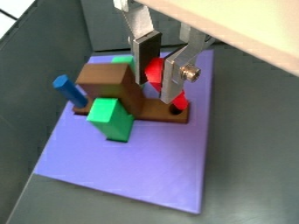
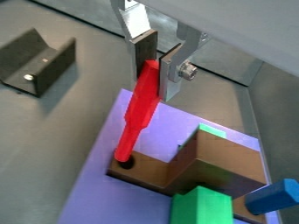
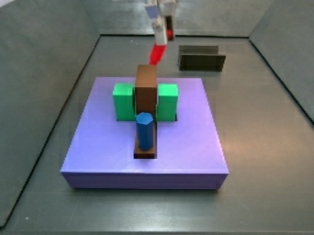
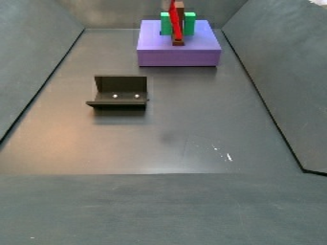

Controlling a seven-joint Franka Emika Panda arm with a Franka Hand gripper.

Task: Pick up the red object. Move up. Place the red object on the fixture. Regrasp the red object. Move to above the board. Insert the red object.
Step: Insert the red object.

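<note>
My gripper [image 2: 158,75] is shut on the upper end of the red object [image 2: 140,109], a thin red stick that hangs tilted from the fingers. Its lower tip sits at a hole in the end of the brown bar [image 2: 222,162] on the purple board [image 2: 105,197]. A wrist view shows the red object [image 1: 155,70] between the silver fingers of the gripper [image 1: 158,79], above the board [image 1: 117,166]. In a side view the gripper [image 3: 162,18] holds the red object [image 3: 160,50] over the far end of the board [image 3: 105,147]. The fixture [image 3: 201,60] stands empty behind the board.
Green blocks [image 3: 124,101] flank the brown bar [image 3: 147,92], and a blue peg [image 3: 145,128] stands at its near end. In a side view the fixture [image 4: 119,93] sits on the grey floor well apart from the board [image 4: 179,53]. Dark walls enclose the floor.
</note>
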